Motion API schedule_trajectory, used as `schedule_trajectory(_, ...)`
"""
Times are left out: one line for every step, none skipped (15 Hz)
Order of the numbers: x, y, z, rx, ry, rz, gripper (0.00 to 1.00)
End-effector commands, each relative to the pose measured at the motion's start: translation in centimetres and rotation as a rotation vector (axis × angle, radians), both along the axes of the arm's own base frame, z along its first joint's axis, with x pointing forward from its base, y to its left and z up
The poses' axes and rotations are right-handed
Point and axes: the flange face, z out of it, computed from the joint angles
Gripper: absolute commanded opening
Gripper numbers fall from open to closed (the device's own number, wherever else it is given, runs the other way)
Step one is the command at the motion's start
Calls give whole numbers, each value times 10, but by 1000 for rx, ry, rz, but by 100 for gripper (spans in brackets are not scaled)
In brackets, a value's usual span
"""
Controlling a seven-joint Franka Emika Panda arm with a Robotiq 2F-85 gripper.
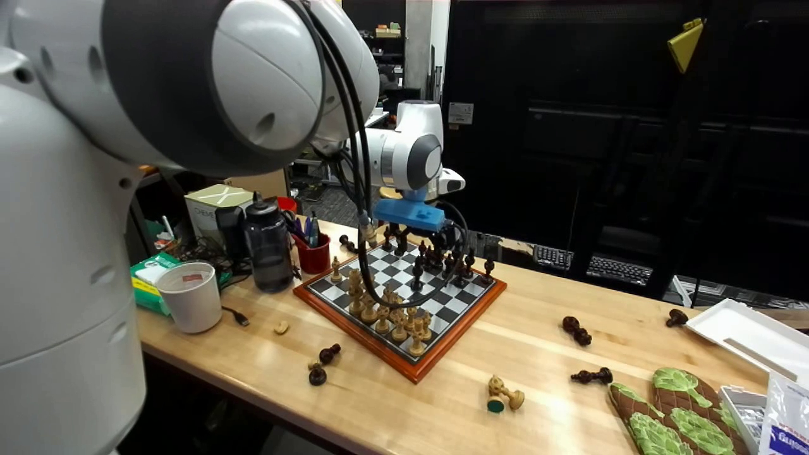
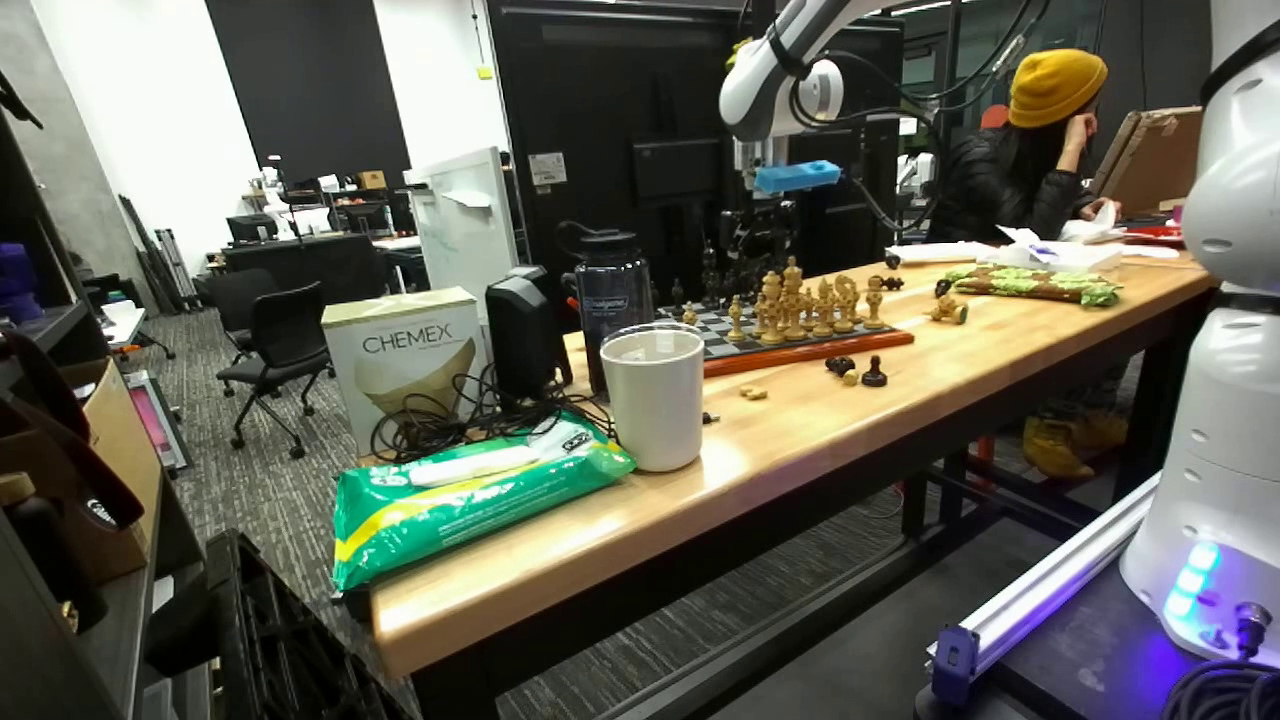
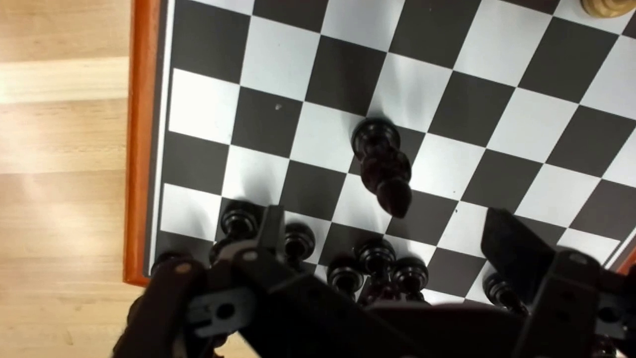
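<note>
White arm (image 1: 265, 82) stretched outward, its gripper (image 3: 385, 223) aimed down and spread wide.

In an exterior view the white base (image 2: 1200, 470) stands upright with cyan lights (image 2: 1190, 580) glowing low on it. In both exterior views the arm is raised and extended, black cables (image 1: 361, 139) looping beside it, and the wrist (image 1: 423, 155) bends to face downward. A blue housing (image 2: 797, 177) sits at the wrist, just above the gripper. In the wrist view the dark fingers (image 3: 514, 248) show along the bottom, well apart, their tips reaching about equally high; both are slightly blurred.
</note>
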Motion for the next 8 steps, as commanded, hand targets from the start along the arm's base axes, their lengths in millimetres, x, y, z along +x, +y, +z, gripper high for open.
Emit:
schedule_trajectory(-3, -1, -5, 27, -9, -30, 100)
schedule_trajectory(-3, -2, -8, 33, -5, -34, 100)
schedule_trajectory(-3, -2, -10, 36, -3, -35, 100)
schedule_trajectory(-3, -2, -12, 38, -2, -37, 100)
schedule_trajectory(-3, -2, -13, 41, 0, -37, 100)
schedule_trajectory(-2, -2, -15, 42, 2, -36, 75)
schedule_trajectory(-1, -2, -16, 41, 1, -34, 74)
schedule_trajectory(-1, -2, -17, 40, 3, -34, 69)
